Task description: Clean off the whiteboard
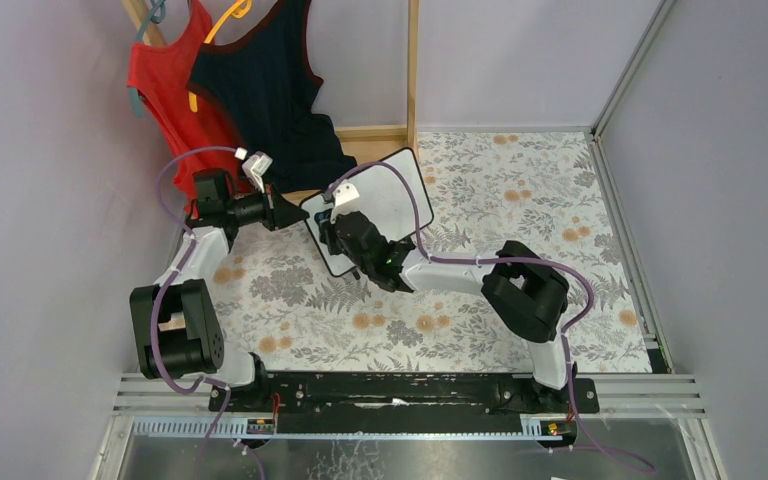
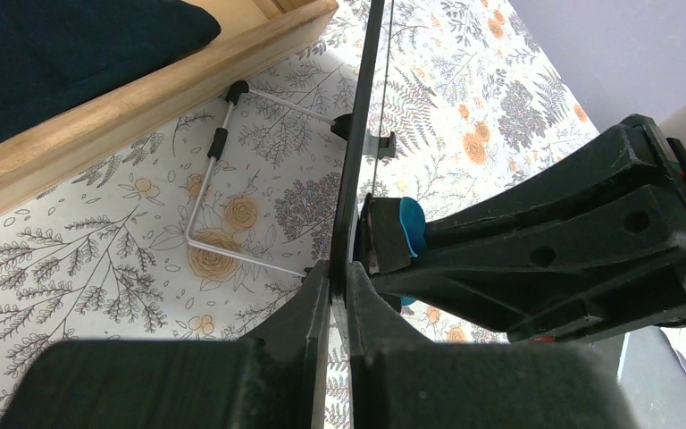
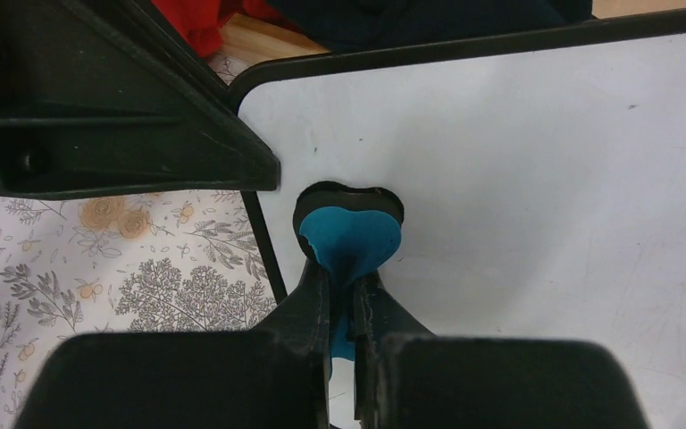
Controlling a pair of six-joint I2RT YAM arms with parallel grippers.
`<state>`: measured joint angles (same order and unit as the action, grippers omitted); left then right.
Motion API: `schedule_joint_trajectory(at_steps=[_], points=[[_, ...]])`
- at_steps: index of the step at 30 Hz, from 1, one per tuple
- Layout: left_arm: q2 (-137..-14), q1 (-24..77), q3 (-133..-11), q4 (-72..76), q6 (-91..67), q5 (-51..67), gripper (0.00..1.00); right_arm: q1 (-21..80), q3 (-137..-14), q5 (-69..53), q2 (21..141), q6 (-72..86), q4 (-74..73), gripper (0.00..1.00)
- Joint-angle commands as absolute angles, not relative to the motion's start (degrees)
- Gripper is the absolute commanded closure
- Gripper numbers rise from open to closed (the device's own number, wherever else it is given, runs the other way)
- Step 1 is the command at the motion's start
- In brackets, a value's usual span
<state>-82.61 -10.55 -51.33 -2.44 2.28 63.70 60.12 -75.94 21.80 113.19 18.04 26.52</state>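
The small rectangular white board with a black rim (image 1: 385,195) stands tilted at the back-left of the floral-patterned surface (image 1: 520,190), its wire stand (image 2: 205,206) resting on the surface behind it. The left claw (image 1: 295,212) is clamped on the board's left edge. The right claw (image 1: 345,228) is closed on a blue-and-black heart-shaped eraser (image 3: 350,234), which touches the board's white face near that edge.

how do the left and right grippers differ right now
The left gripper is shut on the whiteboard, pinching its black rim edge-on; the right gripper is shut on a blue eraser. The left comes at the board from its side; the right faces the white surface, eraser pad against it. Both are closed, near the same edge of the board.
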Motion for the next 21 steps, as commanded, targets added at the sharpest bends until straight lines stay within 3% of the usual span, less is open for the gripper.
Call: schedule_joint_trajectory(at_steps=[1,11,21], points=[[-81.87,-9.84,-52.03,-2.83,4.71,63.69,1.0,61.09,-79.37,18.65,114.14,19.02,30.98,1.0],[-81.8,-9.8,-52.07,-2.82,4.65,63.63,1.0,59.9,-72.36,26.71,111.57,14.75,29.84,1.0],[-81.61,-9.82,-52.21,-2.82,4.63,63.54,1.0,52.02,-60.65,28.25,105.45,13.79,31.55,1.0]])
